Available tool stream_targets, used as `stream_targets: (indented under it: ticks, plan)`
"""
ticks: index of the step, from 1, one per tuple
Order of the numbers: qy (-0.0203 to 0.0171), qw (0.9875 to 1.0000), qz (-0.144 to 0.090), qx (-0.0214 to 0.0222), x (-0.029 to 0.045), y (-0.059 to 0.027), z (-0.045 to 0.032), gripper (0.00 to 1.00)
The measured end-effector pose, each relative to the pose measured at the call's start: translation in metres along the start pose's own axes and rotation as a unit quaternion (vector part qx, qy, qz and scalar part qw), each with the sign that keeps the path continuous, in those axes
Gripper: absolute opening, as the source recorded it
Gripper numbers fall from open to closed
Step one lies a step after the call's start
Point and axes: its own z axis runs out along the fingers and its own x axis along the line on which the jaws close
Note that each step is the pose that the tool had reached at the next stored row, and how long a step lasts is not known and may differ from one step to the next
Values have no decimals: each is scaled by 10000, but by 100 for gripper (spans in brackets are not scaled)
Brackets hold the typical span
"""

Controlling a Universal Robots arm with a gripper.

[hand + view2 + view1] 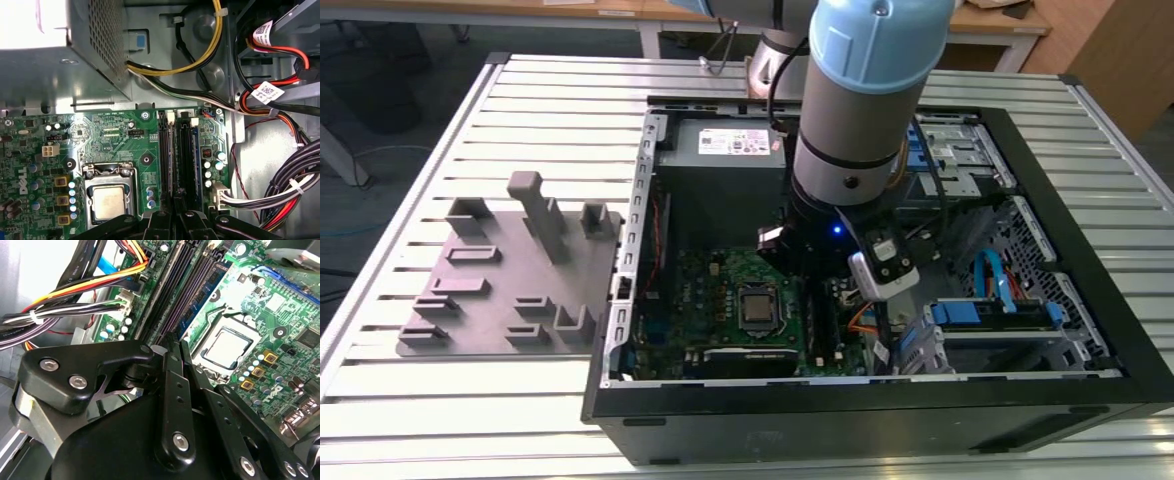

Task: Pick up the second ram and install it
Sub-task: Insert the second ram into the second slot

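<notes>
My gripper [827, 290] reaches down inside the open computer case, over the memory slots to the exterior view's right of the silver CPU [758, 305]. In both wrist views its two black fingers [170, 365] are pressed together, tips at the slots [174, 199]. The second ram [172, 155] is a thin dark strip standing edge-up in a slot, in line with the seam between the fingers, which close on its middle. Its other half runs away from the fingertips [192, 295]. A neighbouring dark slot [187, 155] lies beside it on the green motherboard [115, 135].
Cable bundles [292, 192] crowd the board's edge next to the slots. The power supply [720, 150] and the blue drive bay [987, 310] hem in the arm. A grey fixture tray [507, 280] stands outside the case at the exterior view's left.
</notes>
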Motion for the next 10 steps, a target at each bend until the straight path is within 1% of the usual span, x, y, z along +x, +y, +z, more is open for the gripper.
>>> stream_targets:
  ticks: [6, 10]
  plan:
    - [0, 10000, 1, 5, 1, -3, 0, 11]
    - [0, 10000, 0, 5, 1, -3, 14, 11]
